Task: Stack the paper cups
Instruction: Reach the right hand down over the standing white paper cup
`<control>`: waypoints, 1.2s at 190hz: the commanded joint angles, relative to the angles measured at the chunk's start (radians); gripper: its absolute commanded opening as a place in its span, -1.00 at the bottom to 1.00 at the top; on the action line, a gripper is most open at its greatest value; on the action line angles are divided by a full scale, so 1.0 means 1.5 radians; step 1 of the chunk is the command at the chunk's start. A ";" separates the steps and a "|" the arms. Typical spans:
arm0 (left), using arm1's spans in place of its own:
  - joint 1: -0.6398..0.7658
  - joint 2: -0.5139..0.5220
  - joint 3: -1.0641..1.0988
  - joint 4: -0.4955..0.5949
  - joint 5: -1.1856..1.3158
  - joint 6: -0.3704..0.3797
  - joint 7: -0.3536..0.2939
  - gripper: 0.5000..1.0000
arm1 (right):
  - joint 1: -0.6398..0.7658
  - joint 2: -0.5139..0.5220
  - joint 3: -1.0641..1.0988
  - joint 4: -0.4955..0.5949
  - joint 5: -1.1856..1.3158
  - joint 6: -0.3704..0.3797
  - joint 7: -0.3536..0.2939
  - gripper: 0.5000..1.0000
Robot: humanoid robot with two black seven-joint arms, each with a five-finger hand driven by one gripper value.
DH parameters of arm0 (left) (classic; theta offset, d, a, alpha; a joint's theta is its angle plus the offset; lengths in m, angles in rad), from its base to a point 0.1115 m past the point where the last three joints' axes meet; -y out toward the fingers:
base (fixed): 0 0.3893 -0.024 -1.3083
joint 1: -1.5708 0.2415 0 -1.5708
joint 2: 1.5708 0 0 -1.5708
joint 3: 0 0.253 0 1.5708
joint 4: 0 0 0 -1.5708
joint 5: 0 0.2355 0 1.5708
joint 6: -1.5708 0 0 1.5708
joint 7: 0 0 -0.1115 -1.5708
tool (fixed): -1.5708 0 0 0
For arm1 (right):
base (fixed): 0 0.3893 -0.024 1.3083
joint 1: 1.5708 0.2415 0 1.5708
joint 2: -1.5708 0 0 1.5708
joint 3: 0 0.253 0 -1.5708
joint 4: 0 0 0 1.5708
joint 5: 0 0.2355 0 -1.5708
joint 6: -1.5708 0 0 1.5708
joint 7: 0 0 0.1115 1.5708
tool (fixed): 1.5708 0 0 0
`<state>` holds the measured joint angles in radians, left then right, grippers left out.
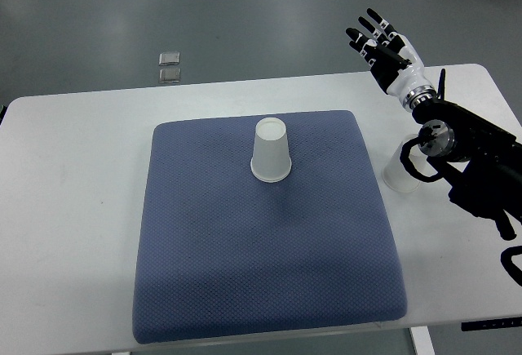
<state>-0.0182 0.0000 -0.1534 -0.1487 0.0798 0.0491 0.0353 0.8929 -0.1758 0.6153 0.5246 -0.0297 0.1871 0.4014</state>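
A white paper cup stands upside down on the blue mat, near its far middle. A second white paper cup sits on the white table to the right of the mat, partly hidden behind my right forearm. My right hand is raised beyond the table's far right edge, well away from both cups. Its fingers are spread and hold nothing. My left arm does not show.
The white table carries the mat, with bare surface on the left and along the far edge. Two small square metal plates lie on the grey floor past the table. My black right forearm crosses the table's right side.
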 commanded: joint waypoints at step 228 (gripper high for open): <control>0.000 0.000 0.000 0.000 0.000 0.000 0.000 1.00 | 0.180 -0.392 -0.372 0.305 -0.944 0.118 0.019 0.64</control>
<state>-0.0183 0.0000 -0.1534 -0.1488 0.0798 0.0491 0.0353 1.1617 -0.7692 0.0782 0.9729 -1.4043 0.3655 0.4294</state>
